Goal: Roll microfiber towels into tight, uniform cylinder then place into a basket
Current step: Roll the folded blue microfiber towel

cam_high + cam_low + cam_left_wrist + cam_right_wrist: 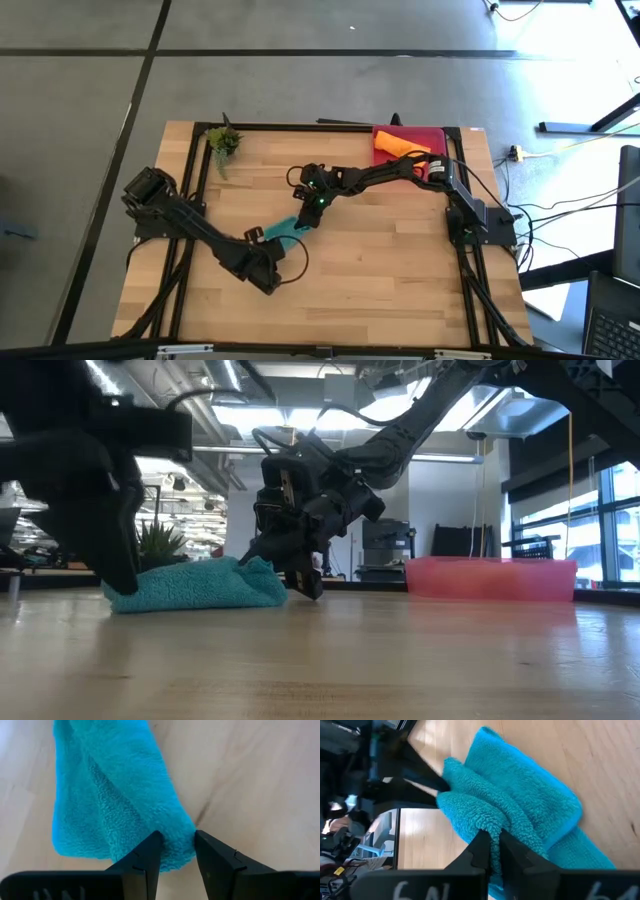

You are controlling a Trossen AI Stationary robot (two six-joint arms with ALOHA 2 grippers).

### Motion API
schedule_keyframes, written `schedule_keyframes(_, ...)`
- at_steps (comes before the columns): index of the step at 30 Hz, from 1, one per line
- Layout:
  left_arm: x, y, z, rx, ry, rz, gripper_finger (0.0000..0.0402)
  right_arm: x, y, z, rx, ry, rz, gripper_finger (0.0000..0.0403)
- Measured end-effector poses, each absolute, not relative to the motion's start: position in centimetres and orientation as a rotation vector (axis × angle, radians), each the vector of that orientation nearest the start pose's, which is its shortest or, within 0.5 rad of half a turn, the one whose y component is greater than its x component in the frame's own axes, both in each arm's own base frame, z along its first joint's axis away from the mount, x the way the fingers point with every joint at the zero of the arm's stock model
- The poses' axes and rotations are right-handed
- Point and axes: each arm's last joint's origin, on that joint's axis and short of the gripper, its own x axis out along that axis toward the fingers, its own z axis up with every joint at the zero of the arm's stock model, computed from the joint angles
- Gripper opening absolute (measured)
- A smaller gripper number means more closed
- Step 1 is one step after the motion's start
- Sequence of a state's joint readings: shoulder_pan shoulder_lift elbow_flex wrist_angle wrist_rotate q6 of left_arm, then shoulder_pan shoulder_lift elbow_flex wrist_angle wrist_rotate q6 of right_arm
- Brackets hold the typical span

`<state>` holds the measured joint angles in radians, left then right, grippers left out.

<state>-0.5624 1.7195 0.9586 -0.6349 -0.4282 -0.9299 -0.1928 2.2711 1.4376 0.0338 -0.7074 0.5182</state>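
The teal towel point(284, 236) lies on the table near its middle, folded into a loose, long bundle with plush pile and a stitched edge; its layers bunch up at one end point(485, 815). The orange towel point(398, 149) lies rolled in the basket point(430, 135), a shallow pink-red tray at the table's far right corner.

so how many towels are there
2: a teal towel mid-table between both grippers, and an orange towel in the pink basket at the far right corner. None seems hidden.
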Motion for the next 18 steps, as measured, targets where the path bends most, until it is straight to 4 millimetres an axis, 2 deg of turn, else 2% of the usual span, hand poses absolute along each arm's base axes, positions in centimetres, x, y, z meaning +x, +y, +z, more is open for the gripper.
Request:
schedule_keyframes(5, 25.4, -13.9, 13.4, -0.186, 1.115, 0.445, 0.0113, 45.7, -7.0, 10.0, 0.835, 0.85, 0.292, 0.0025)
schedule_keyframes(12, 25.5, -13.6, 13.4, -0.182, 1.132, 0.429, 0.0111, 45.7, -7.0, 10.0, 0.835, 0.85, 0.292, 0.0025)
schedule_keyframes(15, 25.6, -13.5, 13.4, -0.181, 1.135, 0.432, 0.0084, 45.7, -7.0, 10.0, 0.834, 0.85, 0.292, 0.0025)
schedule_keyframes(18, 25.6, -13.3, 13.4, -0.162, 1.143, 0.419, 0.0028, 45.7, -7.0, 10.0, 0.834, 0.85, 0.293, 0.0025)
